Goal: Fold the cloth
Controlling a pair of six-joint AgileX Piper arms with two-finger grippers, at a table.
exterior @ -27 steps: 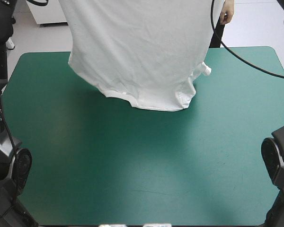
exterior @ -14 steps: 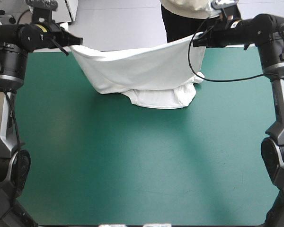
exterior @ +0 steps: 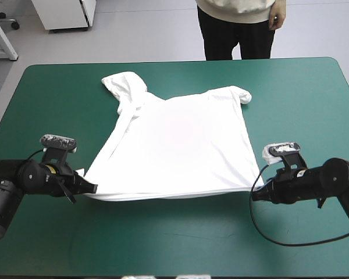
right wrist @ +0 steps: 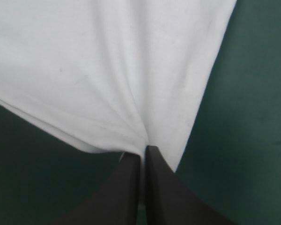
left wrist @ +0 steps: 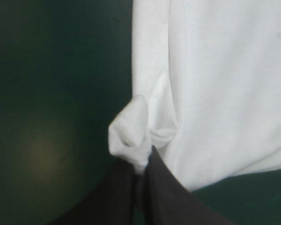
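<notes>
On the teal-green cover [exterior: 192,232] the T-shirt [exterior: 180,145] lies spread, softly creased. Left gripper [left wrist: 140,166] and right gripper [right wrist: 143,157] each pinch a bunched hem corner.

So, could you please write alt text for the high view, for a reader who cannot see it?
A white T-shirt lies spread almost flat on the teal-green table, hem toward the near edge. The left gripper and the right gripper, a little above the table, are each shut on a hem corner. One sleeve lies bunched toward the far edge.
</notes>
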